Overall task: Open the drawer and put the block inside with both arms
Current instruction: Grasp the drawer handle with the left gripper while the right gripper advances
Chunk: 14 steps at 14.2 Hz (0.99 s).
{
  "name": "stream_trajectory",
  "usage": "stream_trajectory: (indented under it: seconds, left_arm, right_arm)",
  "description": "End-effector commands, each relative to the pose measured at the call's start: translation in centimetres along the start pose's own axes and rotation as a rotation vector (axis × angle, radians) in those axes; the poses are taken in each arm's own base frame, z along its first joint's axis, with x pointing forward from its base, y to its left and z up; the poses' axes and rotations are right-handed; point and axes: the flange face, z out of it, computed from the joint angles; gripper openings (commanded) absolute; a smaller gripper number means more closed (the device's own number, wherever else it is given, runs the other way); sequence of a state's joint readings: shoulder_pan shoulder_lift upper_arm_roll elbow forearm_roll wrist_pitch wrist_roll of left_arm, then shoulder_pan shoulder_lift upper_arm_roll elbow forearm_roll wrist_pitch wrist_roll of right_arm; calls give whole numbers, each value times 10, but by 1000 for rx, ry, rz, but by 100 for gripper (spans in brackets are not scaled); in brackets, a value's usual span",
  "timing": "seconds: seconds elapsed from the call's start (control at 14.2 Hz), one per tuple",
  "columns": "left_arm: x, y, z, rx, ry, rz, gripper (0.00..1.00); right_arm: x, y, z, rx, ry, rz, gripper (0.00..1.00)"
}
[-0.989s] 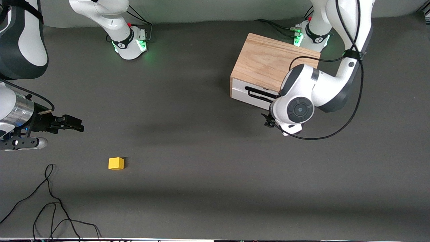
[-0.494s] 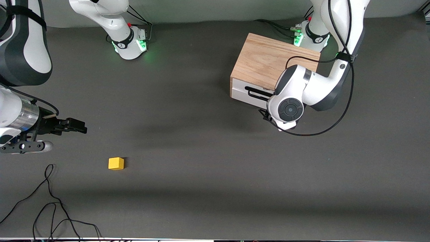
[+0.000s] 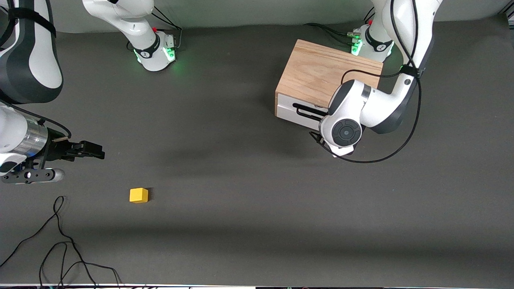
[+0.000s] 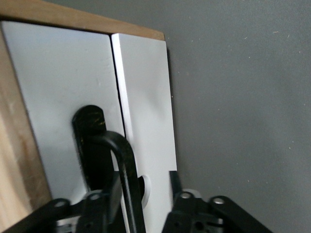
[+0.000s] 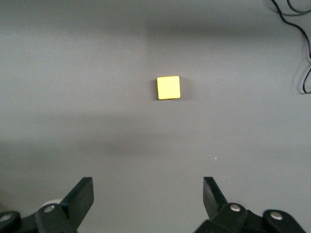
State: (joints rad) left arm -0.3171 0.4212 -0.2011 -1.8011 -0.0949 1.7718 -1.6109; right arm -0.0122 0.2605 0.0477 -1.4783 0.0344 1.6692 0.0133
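Straddling the closed white-fronted drawer's (image 3: pixel 299 113) black wire handle (image 4: pixel 124 165), the left gripper (image 4: pixel 141 206) could slip off; whether it grasps is unclear. Right gripper (image 5: pixel 148 201) waits released above the small yellow cube (image 5: pixel 168 88).

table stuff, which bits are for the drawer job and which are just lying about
For the job: drawer in the cabinet, its handle, block, left gripper at the handle, right gripper over bare table near the block.
Lying about: loose black cables.

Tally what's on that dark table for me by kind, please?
Robot arms: 2, left and right
Wooden cabinet with drawer: 1
Yellow block: 1
Loose black cables: 1 tangle
Total: 5
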Motion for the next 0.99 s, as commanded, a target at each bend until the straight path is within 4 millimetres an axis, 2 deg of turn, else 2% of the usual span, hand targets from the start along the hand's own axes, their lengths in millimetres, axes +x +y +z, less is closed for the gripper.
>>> stream_trajectory:
  seconds: [0.0, 0.14, 0.21, 0.35, 0.49, 0.64, 0.92]
  left_arm:
    - [-3, 5, 7, -26, 24, 9, 0]
    - [-4, 9, 7, -40, 23, 11, 0]
    - [-5, 10, 0, -58, 24, 14, 0]
    - [-7, 15, -25, -111, 20, 17, 0]
    - [-22, 24, -53, -170, 21, 40, 0]
    - [-23, 34, -74, -217, 46, 52, 0]
    - [-27, 48, -100, -292, 91, 77, 0]
  right_arm:
    - [1, -2, -2, 0, -1, 10, 100]
    - [1, -2, -4, 0, 0, 13, 100]
    - [0, -1, -6, 0, 2, 8, 100]
    - [-1, 1, -8, 1, 4, 8, 100]
    - [-1, 1, -7, 3, 4, 8, 100]
    - [4, 3, -2, 8, 10, 12, 100]
    - [30, 6, 34, 15, 42, 15, 100]
